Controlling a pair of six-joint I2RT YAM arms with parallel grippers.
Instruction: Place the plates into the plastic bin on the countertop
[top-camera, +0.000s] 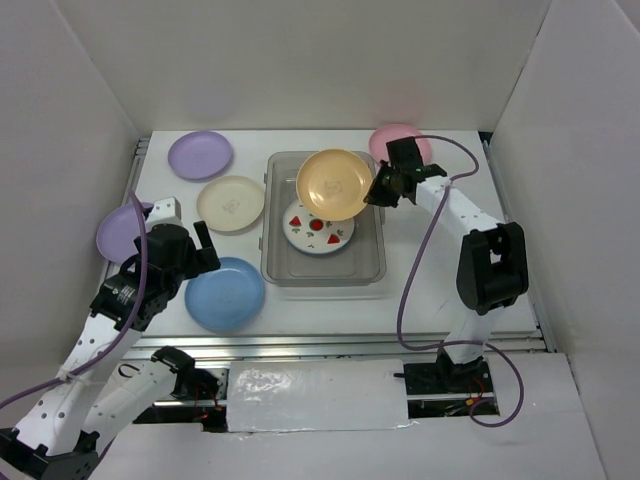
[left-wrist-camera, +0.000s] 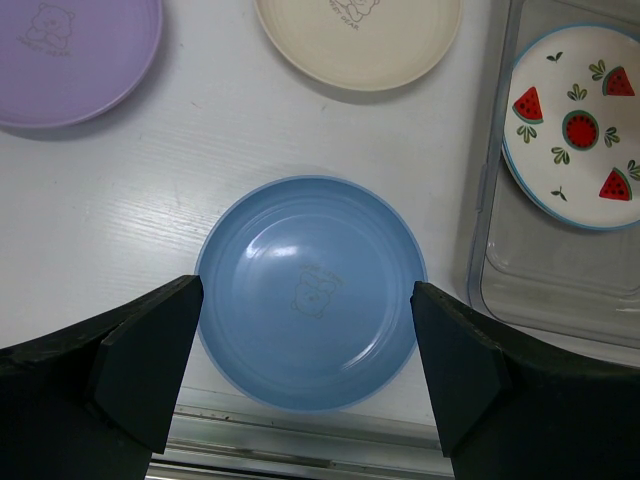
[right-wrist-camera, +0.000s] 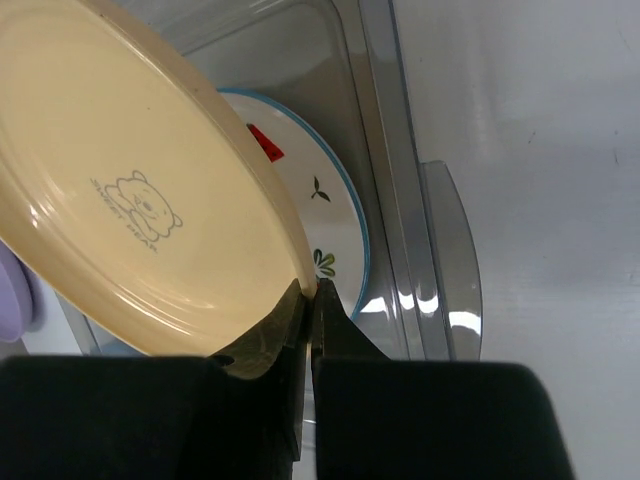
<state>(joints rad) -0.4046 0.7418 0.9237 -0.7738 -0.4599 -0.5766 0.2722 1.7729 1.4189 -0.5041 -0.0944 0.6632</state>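
Observation:
My right gripper (top-camera: 377, 187) is shut on the rim of the orange-yellow plate (top-camera: 334, 184) and holds it tilted above the plastic bin (top-camera: 274, 262). It shows in the right wrist view (right-wrist-camera: 140, 200) too, pinched at the jaws (right-wrist-camera: 310, 293). The white plate with red prints (top-camera: 318, 229) lies in the bin. My left gripper (left-wrist-camera: 305, 365) is open above the blue plate (left-wrist-camera: 310, 290), its fingers apart on either side. The blue plate (top-camera: 224, 293) lies on the countertop (top-camera: 330, 310) left of the bin.
A cream plate (top-camera: 230, 203) and a lilac plate (top-camera: 200, 154) lie left of the bin. A second lilac plate (top-camera: 118, 232) lies by the left wall, partly hidden by my left arm. A pink plate (top-camera: 395, 137) lies behind my right gripper. A metal rail (top-camera: 340, 343) runs along the front.

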